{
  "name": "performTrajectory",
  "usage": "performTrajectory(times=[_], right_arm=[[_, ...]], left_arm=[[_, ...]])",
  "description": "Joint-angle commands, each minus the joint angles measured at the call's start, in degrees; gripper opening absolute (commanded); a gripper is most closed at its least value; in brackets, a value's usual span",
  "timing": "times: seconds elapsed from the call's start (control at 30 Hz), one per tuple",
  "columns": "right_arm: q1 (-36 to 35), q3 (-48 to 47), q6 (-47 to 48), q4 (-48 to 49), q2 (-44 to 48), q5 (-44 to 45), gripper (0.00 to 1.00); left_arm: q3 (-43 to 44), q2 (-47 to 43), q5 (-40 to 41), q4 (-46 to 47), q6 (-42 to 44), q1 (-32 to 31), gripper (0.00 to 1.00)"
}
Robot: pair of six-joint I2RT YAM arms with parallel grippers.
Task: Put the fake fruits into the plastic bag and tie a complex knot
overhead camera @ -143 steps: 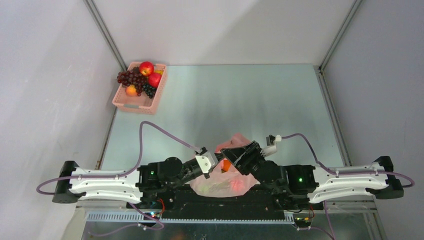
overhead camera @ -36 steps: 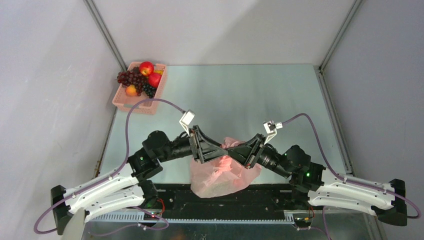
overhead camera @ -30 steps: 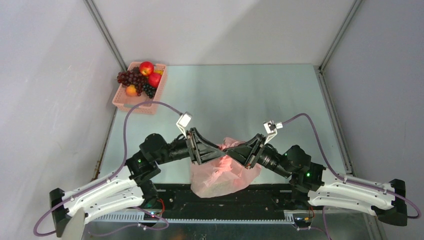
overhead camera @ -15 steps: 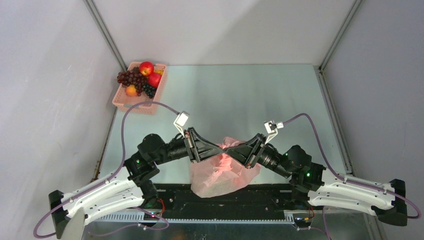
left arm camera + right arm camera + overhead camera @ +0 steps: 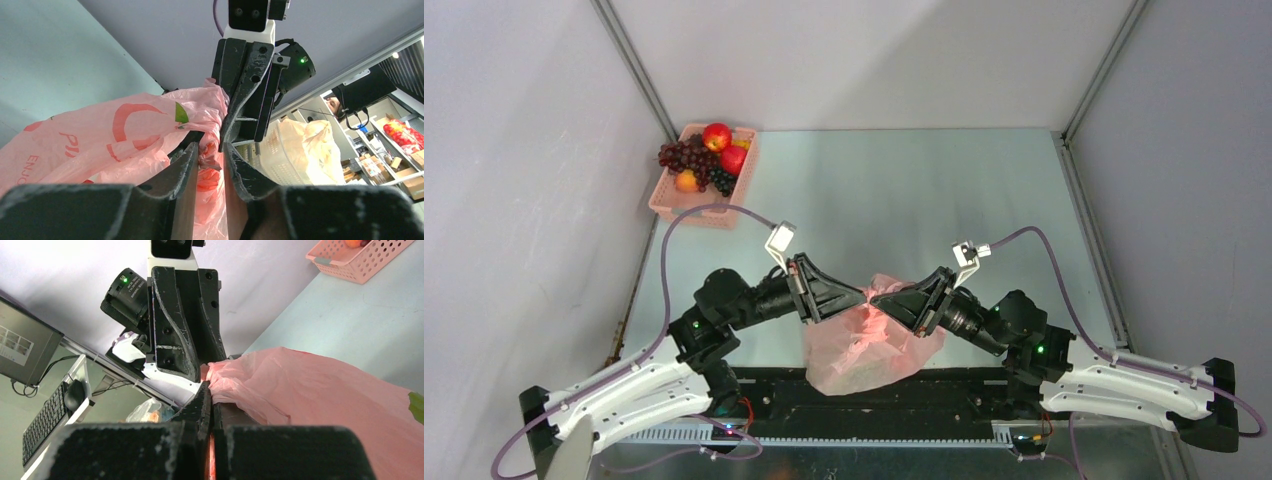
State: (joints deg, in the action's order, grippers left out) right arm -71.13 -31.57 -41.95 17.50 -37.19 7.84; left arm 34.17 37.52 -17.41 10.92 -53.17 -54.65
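Left pincer [image 5: 210,148] is narrowly parted, and right pincer [image 5: 211,399], closed, clamps the plastic bag [image 5: 864,357].

translucent pink plastic bag [image 5: 864,350] printed with coral-red curved motifs, a small green leaf and pink lettering. pale teal table [image 5: 904,200]. pink lattice basket [image 5: 686,212] holding red apples [image 5: 717,136], dark purple grapes [image 5: 682,155] and an orange fruit [image 5: 686,181]. left gripper [image 5: 861,297] and right gripper [image 5: 876,299] are scuffed matte black. cables [image 5: 662,270] are purple.
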Motion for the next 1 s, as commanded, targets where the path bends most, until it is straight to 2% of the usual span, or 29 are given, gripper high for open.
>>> performTrajectory(times=[0.0, 0.17, 0.27, 0.47, 0.7, 0.77, 0.87, 0.97], right_arm=[[0.21, -0.07, 0.12, 2.06, 0.61, 0.03, 0.0], [0.23, -0.07, 0.12, 1.91, 0.71, 0.12, 0.0], [0.22, -0.07, 0.12, 1.98, 0.8, 0.15, 0.0], [0.23, -0.07, 0.2, 1.99, 0.8, 0.12, 0.0], [0.2, -0.07, 0.12, 2.19, 0.93, 0.05, 0.0], [0.21, -0.07, 0.12, 2.07, 0.97, 0.06, 0.0], [0.23, -0.07, 0.12, 1.83, 1.1, 0.19, 0.0], [0.21, -0.07, -0.14, 1.44, 1.42, 0.38, 0.0]], left_arm=[[0.45, 0.92, -2.36, 1.05, -0.77, 0.4, 0.3], [0.37, 1.23, -2.93, 1.23, -0.7, 0.42, 0.3], [0.1, 0.81, -2.37, 1.19, -0.62, 0.42, 0.24], [-0.26, -0.06, -2.04, 0.93, -0.5, 0.45, 0.26], [-0.13, -0.3, -2.27, 1.25, -0.54, 0.51, 0.2], [-0.14, -0.19, -2.59, 1.34, -0.53, 0.48, 0.16], [-0.43, -0.31, -2.71, 1.39, -0.42, 0.51, 0.04], [-0.59, -0.86, -2.45, 1.13, -0.03, 0.51, 0.0]])
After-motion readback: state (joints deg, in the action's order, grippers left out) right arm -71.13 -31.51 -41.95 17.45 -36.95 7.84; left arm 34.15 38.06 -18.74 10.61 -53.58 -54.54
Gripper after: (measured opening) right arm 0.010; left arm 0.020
